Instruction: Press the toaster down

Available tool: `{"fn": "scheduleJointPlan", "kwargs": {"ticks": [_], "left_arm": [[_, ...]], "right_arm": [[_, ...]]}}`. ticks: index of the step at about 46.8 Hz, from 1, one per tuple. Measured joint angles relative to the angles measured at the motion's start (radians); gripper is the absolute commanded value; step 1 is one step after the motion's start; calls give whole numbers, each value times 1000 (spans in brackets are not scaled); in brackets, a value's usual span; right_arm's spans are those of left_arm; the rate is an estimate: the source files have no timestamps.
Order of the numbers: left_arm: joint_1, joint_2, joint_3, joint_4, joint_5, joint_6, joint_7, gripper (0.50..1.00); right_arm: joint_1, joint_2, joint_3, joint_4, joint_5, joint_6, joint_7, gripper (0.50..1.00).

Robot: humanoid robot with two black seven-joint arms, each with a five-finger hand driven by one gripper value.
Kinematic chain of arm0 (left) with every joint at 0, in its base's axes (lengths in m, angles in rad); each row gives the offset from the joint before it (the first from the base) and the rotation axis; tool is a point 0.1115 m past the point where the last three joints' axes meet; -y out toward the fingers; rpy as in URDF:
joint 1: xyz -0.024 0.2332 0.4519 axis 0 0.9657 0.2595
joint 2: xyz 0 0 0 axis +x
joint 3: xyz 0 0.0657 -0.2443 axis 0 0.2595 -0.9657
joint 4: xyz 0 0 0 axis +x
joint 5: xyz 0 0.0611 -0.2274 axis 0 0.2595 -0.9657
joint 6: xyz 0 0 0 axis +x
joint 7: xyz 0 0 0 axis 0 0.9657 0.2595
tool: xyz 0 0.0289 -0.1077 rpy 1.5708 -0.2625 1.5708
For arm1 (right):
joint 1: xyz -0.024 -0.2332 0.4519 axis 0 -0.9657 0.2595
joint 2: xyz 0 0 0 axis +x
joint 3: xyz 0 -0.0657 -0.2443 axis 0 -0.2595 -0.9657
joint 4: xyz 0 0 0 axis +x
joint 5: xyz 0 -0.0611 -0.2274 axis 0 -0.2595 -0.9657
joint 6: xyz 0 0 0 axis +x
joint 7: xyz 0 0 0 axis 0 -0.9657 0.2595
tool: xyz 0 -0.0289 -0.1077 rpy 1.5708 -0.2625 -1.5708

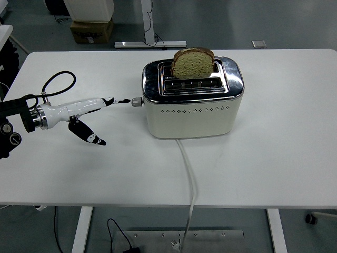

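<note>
- The toaster (192, 103), cream-bodied with a chrome top, stands upright near the middle of the white table (274, 158), slightly toward the far edge.
- A slice of brown bread (192, 63) stands in the rear slot, most of it showing above the chrome top.
- The lever knob (137, 102) projects from the toaster's left end face, high on that face.
- A white power cord (189, 184) leaves the front base of the toaster and runs over the table's near edge.
- The left hand (79, 113) enters from the left edge, white with black markings. Its fingers (113, 100) are stretched out flat toward the toaster, the thumb (87, 134) splayed downward; it grips nothing.
- The fingertips end just beside the lever knob; whether they touch it cannot be determined from this view.
- A black cable (55, 83) loops above the wrist of the left arm.
- A cardboard box (92, 30) sits on the floor beyond the table's far left corner.
</note>
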Motion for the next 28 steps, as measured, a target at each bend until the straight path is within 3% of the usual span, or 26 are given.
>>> {"fn": "scheduleJointPlan", "kwargs": {"ticks": [28], "left_arm": [[-2, -20, -1, 0, -5, 4, 2, 1000]], "right_arm": [[0, 0, 0, 0, 0, 0, 0, 998]]}}
